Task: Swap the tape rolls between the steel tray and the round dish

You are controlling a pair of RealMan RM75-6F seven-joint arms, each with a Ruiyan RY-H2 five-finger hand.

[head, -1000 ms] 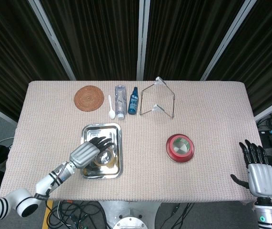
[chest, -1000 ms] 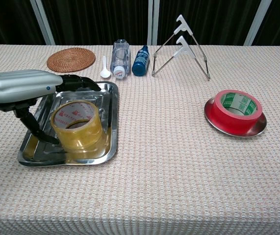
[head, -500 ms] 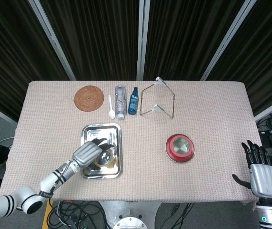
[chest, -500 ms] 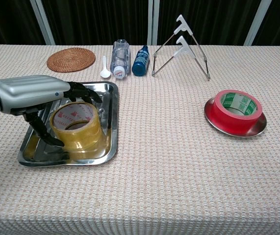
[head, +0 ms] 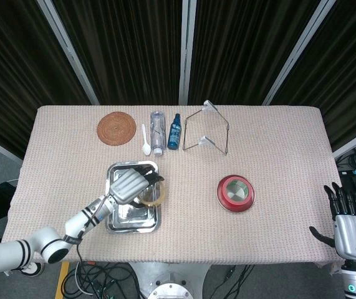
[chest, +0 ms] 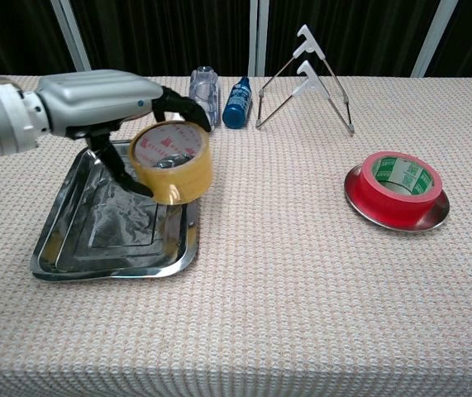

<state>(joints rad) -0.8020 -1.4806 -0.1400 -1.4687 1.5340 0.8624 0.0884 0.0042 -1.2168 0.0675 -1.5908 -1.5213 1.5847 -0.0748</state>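
Holding yellow tape roll (chest: 172, 162) above steel tray (chest: 62, 246), left hand (chest: 107, 95) clamped on it. Red tape roll (chest: 400, 185) sat untouched in round dish (chest: 436, 214). Right hand (head: 350, 228) idle, fingers apart. Swap barely begun.

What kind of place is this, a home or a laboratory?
Probably a robot laboratory or test room, not a home: black curtains close off the back, loose cables lie on the floor, and assorted objects sit on one cloth-covered table.
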